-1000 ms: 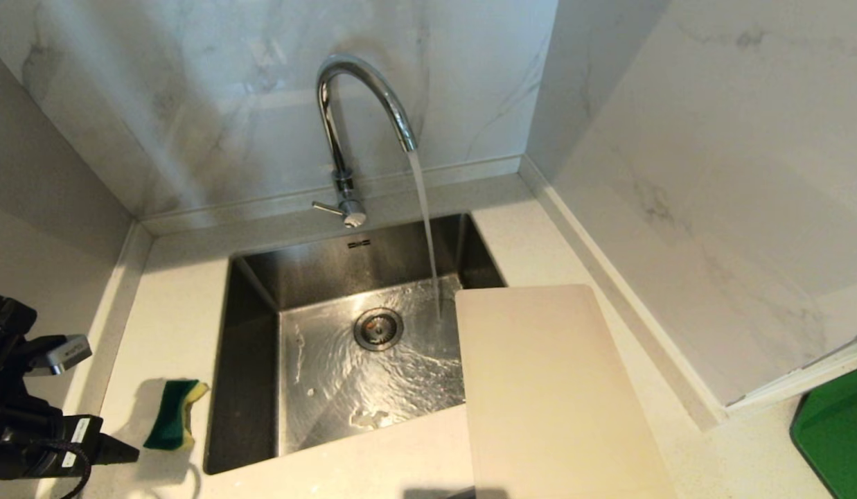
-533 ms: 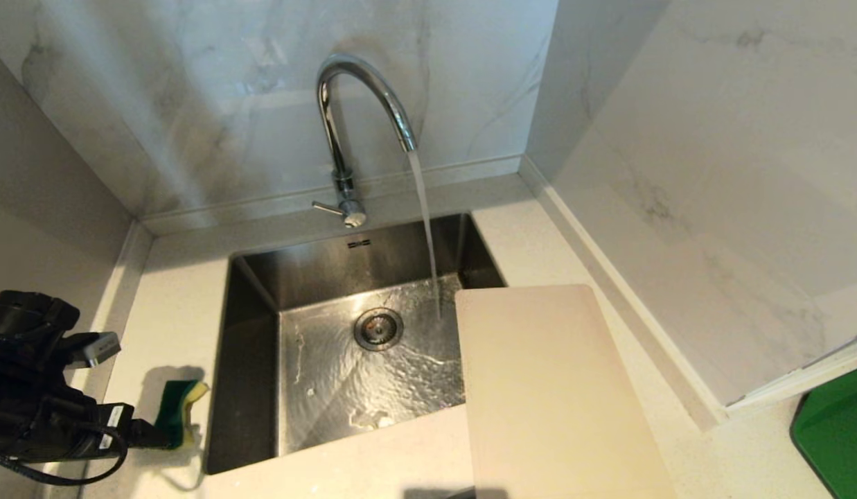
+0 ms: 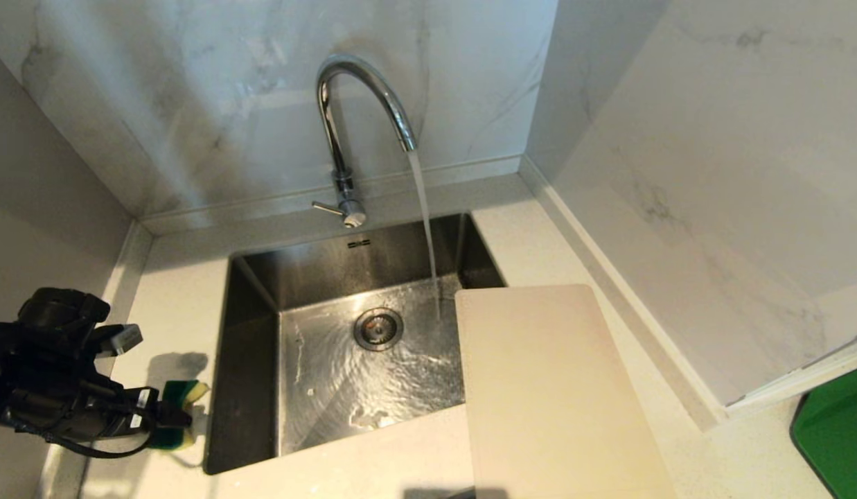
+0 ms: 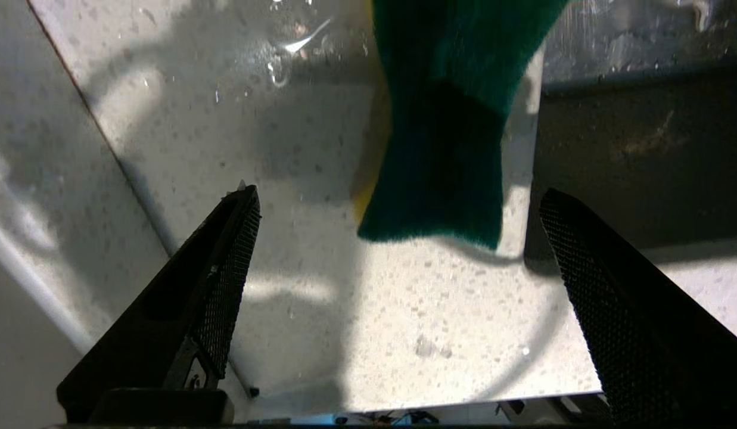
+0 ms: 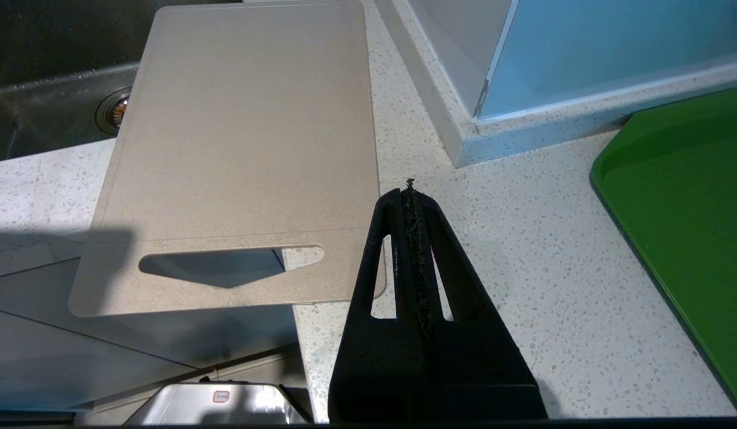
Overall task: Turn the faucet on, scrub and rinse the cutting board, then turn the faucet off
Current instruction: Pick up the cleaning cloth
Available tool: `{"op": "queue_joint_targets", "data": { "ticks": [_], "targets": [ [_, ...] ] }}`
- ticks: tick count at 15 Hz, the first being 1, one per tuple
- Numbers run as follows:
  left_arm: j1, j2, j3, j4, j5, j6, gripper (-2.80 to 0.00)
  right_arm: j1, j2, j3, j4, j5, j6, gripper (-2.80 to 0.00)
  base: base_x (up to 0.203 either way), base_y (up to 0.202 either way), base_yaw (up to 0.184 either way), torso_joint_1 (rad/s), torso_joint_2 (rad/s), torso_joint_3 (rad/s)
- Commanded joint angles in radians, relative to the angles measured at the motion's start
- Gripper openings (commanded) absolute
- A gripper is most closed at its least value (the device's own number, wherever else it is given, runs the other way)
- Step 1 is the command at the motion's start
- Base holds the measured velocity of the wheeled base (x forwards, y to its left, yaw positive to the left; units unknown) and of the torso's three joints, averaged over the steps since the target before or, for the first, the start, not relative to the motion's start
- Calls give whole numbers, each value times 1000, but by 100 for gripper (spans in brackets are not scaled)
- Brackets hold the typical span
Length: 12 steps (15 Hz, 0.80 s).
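Observation:
The chrome faucet (image 3: 362, 104) runs a stream of water into the sink (image 3: 251, 374). The cream cutting board (image 3: 553, 395) lies flat on the counter to the sink's right, its far end over the basin; its slot handle end (image 5: 225, 262) sticks out past the counter's front edge. A green-and-yellow sponge (image 3: 186, 395) lies on the counter left of the sink. My left gripper (image 3: 175, 416) is low over it and open, with the sponge's near end (image 4: 439, 149) between the fingertips, touching neither. My right gripper (image 5: 410, 187) is shut and empty, beside the board's handle end.
The drain (image 3: 378, 328) sits mid-basin under rippling water. Marble walls close in behind and on both sides. A green tray (image 3: 837, 436) lies on the counter at the far right.
My left arm has moved right toward the sponge and now covers its near part. Its jaws have spread wider. Water keeps running; the board and right arm have not moved.

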Motion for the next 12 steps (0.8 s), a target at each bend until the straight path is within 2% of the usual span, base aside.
{"op": "queue_joint_targets", "data": {
  "ticks": [1, 7, 12],
  "targets": [
    [0, 44, -19, -22, 1, -23, 0, 0, 0, 0, 0, 0, 0, -280, 0, 0, 0, 0, 0, 0],
    [2, 79, -41, -45, 3, -25, 0, 0, 0, 0, 0, 0, 0, -280, 0, 0, 0, 0, 0, 0],
    [46, 78, -38, -61, 5, -13, 0, 0, 0, 0, 0, 0, 0, -280, 0, 0, 0, 0, 0, 0]
  ]
}}
